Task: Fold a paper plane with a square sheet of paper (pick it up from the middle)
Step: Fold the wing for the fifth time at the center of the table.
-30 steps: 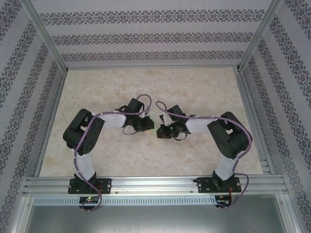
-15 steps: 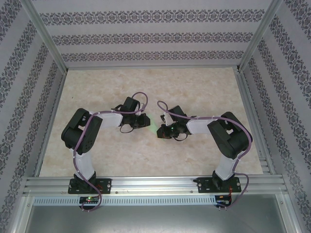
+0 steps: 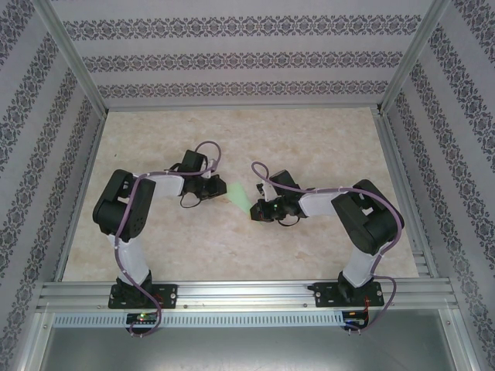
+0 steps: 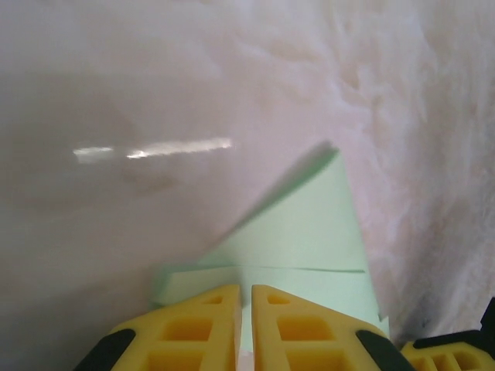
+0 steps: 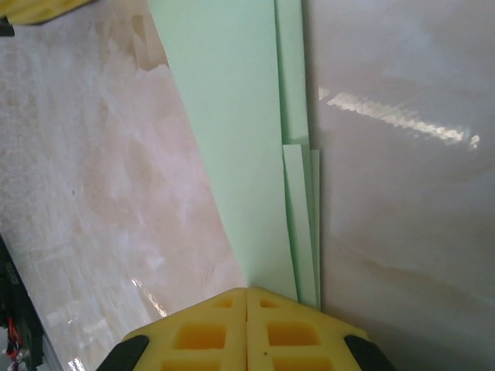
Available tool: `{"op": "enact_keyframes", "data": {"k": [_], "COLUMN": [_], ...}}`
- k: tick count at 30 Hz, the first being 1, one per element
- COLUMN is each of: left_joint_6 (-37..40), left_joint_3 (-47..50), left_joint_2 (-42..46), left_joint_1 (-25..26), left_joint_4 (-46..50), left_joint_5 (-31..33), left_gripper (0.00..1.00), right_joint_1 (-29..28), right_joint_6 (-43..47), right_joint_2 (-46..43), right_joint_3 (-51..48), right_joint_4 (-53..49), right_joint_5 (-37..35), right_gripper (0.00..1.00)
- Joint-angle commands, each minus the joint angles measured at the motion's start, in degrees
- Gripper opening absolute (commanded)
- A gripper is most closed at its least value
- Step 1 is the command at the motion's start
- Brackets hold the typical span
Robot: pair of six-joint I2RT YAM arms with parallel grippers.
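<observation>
The square sheet of paper [image 3: 240, 195], pale green, is folded into a long layered wedge like a paper plane and spans the gap between my two grippers above the table's middle. My left gripper [image 3: 223, 188] is slightly open over its wide end; in the left wrist view the yellow fingers [image 4: 209, 317] stand almost together over the paper [image 4: 309, 232], whose tip points away. My right gripper [image 3: 256, 210] is shut on the narrow end; in the right wrist view the paper [image 5: 240, 131] runs straight out from the pressed tips [image 5: 247, 291].
The marble-look tabletop [image 3: 309, 147] lies open around the arms. Patterned walls [image 3: 232, 62] and aluminium posts close in three sides, and a metal rail [image 3: 247, 294] carries both arm bases at the near edge.
My left gripper has drawn back to the left and slightly farther away, widening the gap between the grippers. The green paper now shows between them. The right arm has barely moved.
</observation>
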State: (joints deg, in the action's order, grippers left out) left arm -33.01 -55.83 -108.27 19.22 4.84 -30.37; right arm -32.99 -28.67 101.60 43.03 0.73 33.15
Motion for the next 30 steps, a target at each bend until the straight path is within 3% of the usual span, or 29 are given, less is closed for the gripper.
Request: {"op": "enact_keyframes", "data": {"k": [1,8,13,20,25,30], "left_joint_6": [1.7,1.9,1.9,-3.3,-7.7,-9.2], "left_joint_3": [2.0,0.1,-0.3,5.7,6.7,4.4], "left_joint_2": [-1.2,0.8,7.0,15.7,13.0,6.9], "left_joint_1": [-3.6,-6.2,-5.5,1.5,9.2,12.7], "left_joint_4": [-0.2,1.3,1.8,-3.5,-8.5,-8.9], "left_joint_5": [7.8,9.1,5.9,2.7,0.9,1.6], "left_gripper": [0.14,0.15,0.17,0.17,0.15,0.12], "right_joint_1": [0.6,0.4,0.1,0.0,0.0,0.3], "right_joint_6": [-0.3,-1.1,-1.6,-1.9,-2.1,-2.3], "right_joint_2": [3.3,2.8,2.3,2.3,2.5,2.2], "right_joint_3": [-4.6,-5.1,-4.6,-4.7,-4.7,-4.7], "right_joint_4": [-9.8,-8.7,-8.7,-8.6,-8.6,-8.4], "right_joint_5": [-7.4,-6.8,-6.6,-6.6,-6.7,-6.7], "right_gripper": [0.07,0.07,0.07,0.08,0.08,0.07]}}
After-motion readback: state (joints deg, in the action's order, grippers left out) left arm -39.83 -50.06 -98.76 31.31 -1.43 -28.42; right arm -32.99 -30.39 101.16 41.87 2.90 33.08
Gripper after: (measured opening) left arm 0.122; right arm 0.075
